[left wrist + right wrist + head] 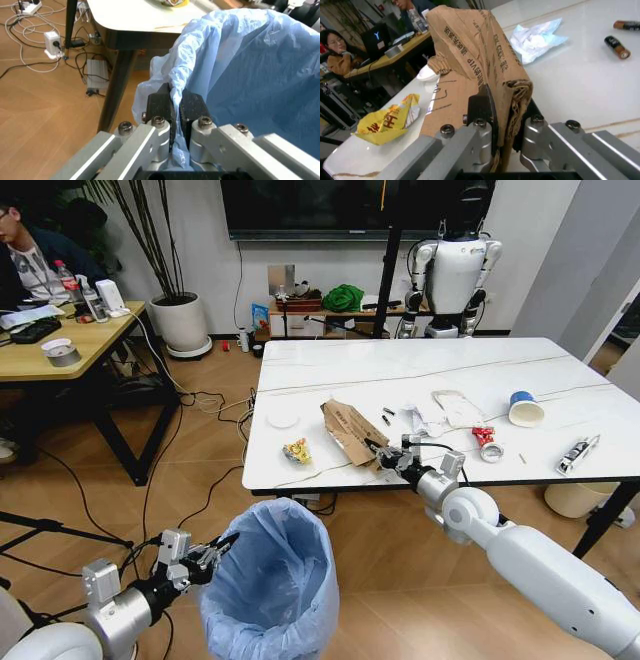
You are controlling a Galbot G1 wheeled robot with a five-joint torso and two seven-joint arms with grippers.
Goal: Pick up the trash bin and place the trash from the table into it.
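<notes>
Pinching cardboard [470, 56] edge between right jaws | left jaws clamp bin [250, 75] rim

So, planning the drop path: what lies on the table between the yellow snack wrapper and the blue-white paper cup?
In the head view, the brown cardboard pinched by the right end effector, then crumpled white papers, lie between the yellow snack wrapper and the paper cup.

Looked like an office/robotics lab combo tbh. Wood desk [60, 345] on the left had a keyboard [35, 330], bottles and tape rolls on it, w/ ppl sitting there, one at a laptop [379, 34]. Big dark screen [330, 207] on the back wall, potted plant [180, 320] in the corner, cables [200, 405] all over the wood floor, power strip [52, 43] too. Also a 2nd white humanoid robot [452, 275] parked by the wall.
</notes>
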